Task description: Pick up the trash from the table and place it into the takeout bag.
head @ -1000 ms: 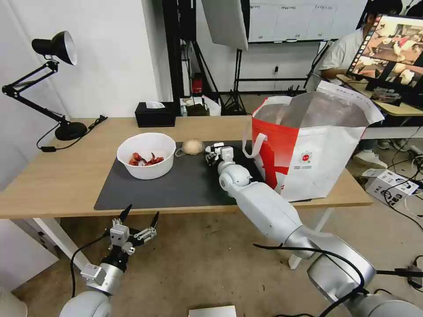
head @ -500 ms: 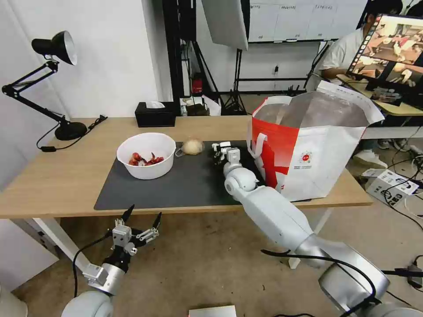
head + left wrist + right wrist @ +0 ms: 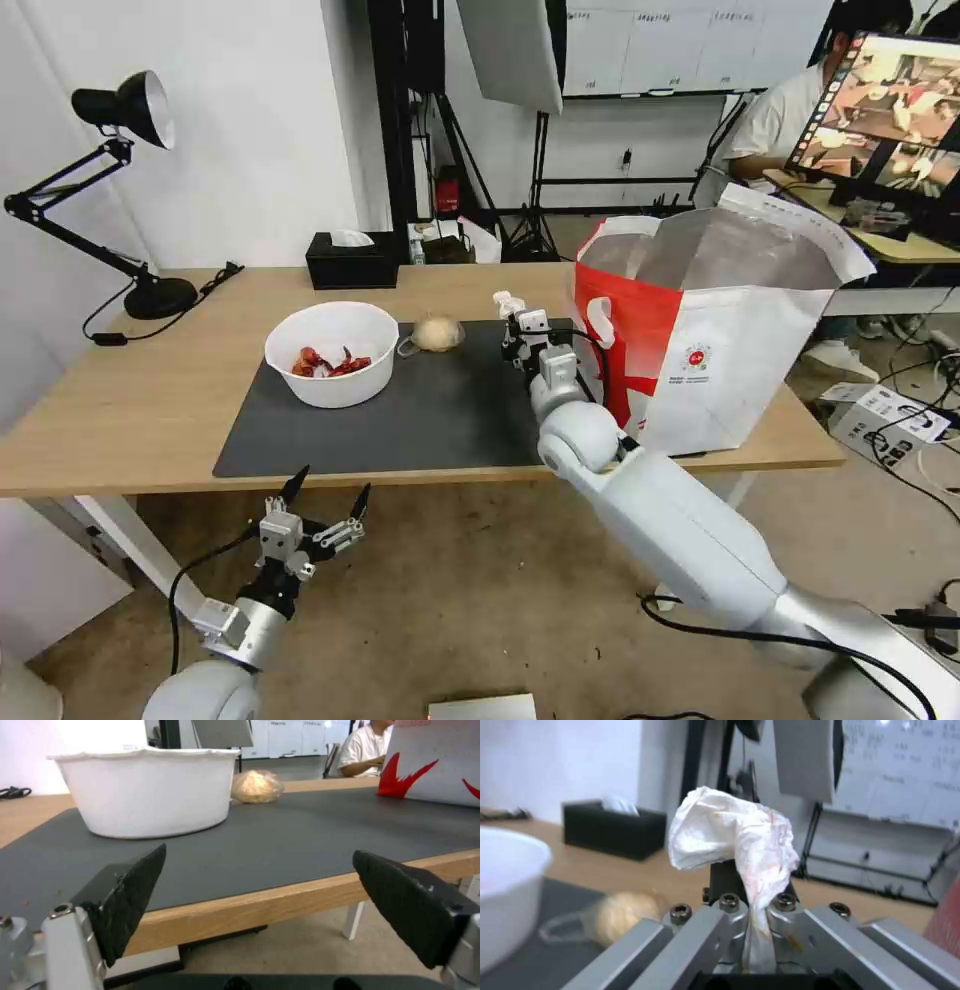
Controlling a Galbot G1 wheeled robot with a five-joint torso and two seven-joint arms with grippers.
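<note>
1. Since a second ago the right hand point(image 3: 512, 312) has lifted off the dark mat point(image 3: 400, 420) and swung toward the takeout bag point(image 3: 700, 330); it's now raised just beside the bag's red side, not over the opening yet.
2. It's clamped on the crumpled tissue point(image 3: 732, 832), pinched low down with most of the wad puffing out above the fingers.
3. Tissue like that should be super light and floppy, so my guess is a grip on the bunched middle holds it best, and it might cling to the pads on release.
4. Left hand point(image 3: 322, 498) hangs below the counter point(image 3: 120, 400) edge, fingers spread apart, idle.
5. Still on the mat: white bowl point(image 3: 332, 352) with red scraps (probably rigid, grab by the rim) and the beige lump point(image 3: 438, 333) in clear plastic, likely squishy and slippery.
</note>
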